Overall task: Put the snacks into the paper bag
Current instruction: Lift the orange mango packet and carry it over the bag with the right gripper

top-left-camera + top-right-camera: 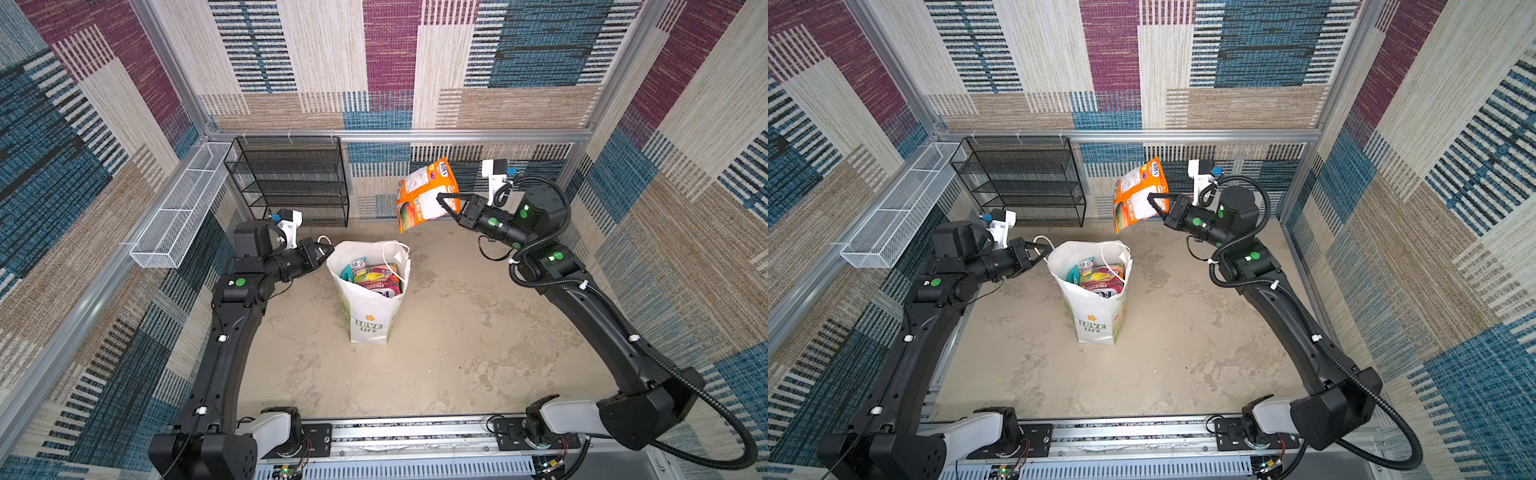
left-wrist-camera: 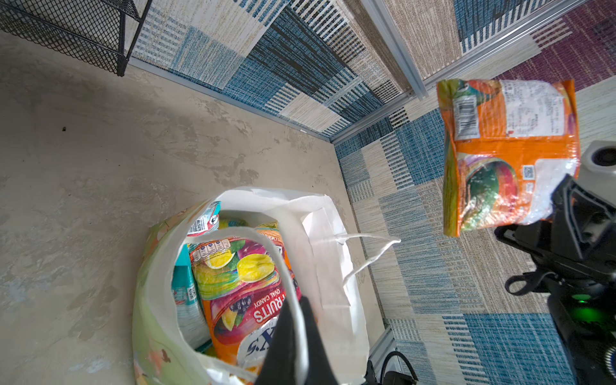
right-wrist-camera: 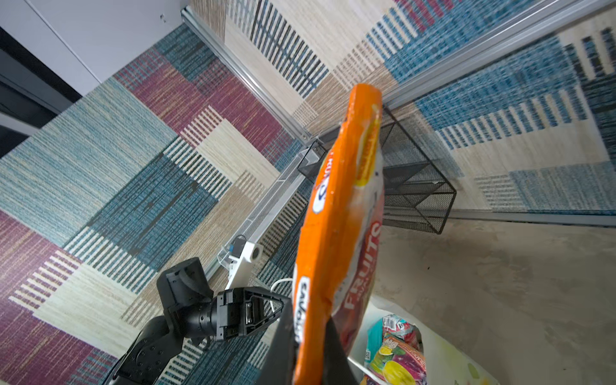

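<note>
Evidently the left gripper is acting as an anchor. Its jaws are pressing together on 1 white cord handle of the paper bag, and that pull is probably keeping the mouth gaping and stopping the bag from tipping. The bag is standing upright near the middle of the table, somewhat toward the back edge, with its 2nd handle lying loose at the opposite rim. Inside, a purple-pink FOX'S fruit candy packet is sitting on top, and a teal packet is wedging in beside it against the wall.

The right gripper is clamping an orange FOX'S packet by 1 edge. The packet is therefore hanging in the air toward the back edge of the table, to the right of the bag and not yet over its mouth. Gripping the edge is leaving most of the packet free, likely so it can slide in narrow side first. No other packet is showing on the table, so this is likely the last packet.
</note>
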Robot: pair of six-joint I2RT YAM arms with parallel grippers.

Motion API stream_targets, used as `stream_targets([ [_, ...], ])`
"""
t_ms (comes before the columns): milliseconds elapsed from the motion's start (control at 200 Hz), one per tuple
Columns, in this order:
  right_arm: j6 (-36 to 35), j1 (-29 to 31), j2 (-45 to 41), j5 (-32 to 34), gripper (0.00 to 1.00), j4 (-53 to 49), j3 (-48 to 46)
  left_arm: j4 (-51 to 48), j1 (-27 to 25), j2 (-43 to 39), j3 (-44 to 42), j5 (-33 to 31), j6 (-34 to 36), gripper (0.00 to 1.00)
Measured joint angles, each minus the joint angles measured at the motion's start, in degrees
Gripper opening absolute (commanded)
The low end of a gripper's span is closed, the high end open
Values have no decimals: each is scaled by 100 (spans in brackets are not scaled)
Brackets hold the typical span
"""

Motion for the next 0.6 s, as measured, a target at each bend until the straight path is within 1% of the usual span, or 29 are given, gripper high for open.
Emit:
stream_targets([
  [165,-466,579,717,11,0,-448,933,-2,0,-31,0,0,0,0],
  [326,-872,940,1331,157,0,-1172,1569,-2,2,-44,0,0,0,0],
  [601,-1440,1414,1899,595,0,-2124,2330,-2,4,-74,0,0,0,0],
])
